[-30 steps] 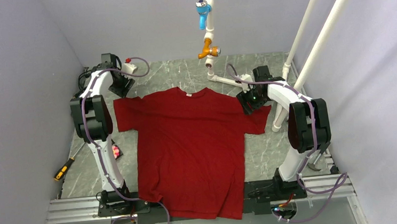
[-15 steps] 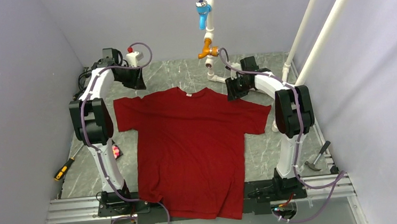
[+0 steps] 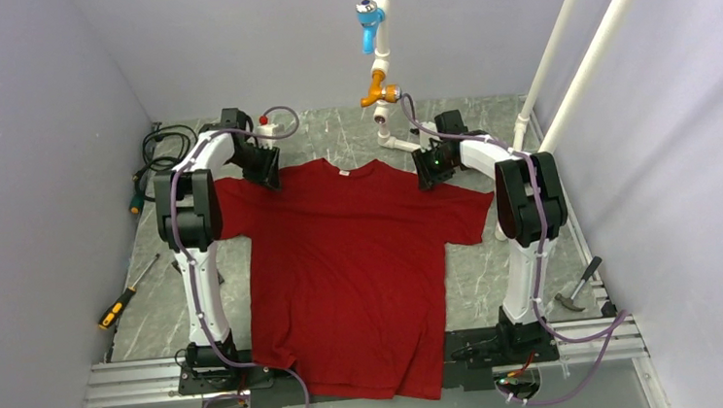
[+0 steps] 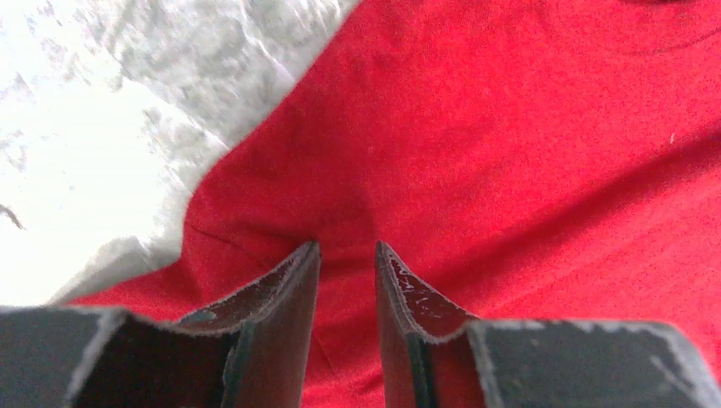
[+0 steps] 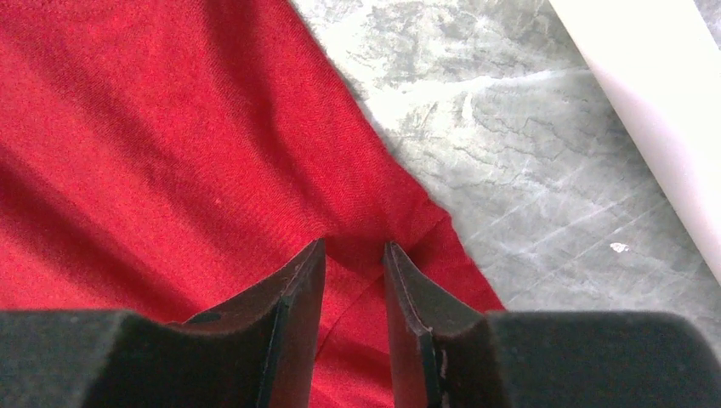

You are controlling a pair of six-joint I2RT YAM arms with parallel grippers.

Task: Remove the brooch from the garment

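Observation:
The red T-shirt [image 3: 343,264] lies flat on the grey marbled table, collar at the far side with its small white label [image 3: 343,172]. No brooch shows in any view. My left gripper [image 3: 265,173] is over the shirt's left shoulder; in the left wrist view its jaws [image 4: 344,246] stand slightly apart above red cloth [image 4: 510,127], near the shirt's edge. My right gripper [image 3: 428,171] is over the right shoulder; in the right wrist view its jaws [image 5: 354,245] stand slightly apart over a seam in the cloth [image 5: 170,127]. Neither holds anything.
A yellow-handled screwdriver [image 3: 117,306] and a green-handled one [image 3: 135,200] lie at the left, with a black cable [image 3: 165,139] behind them. A hammer [image 3: 578,284] lies at the right. White pipes [image 3: 562,71] with blue [image 3: 370,23] and orange [image 3: 380,93] taps stand at the back.
Both grippers have swung inward from the shirt's outer corners and come down over the shoulders near the collar. The left arm's move has uncovered the cable and green screwdriver.

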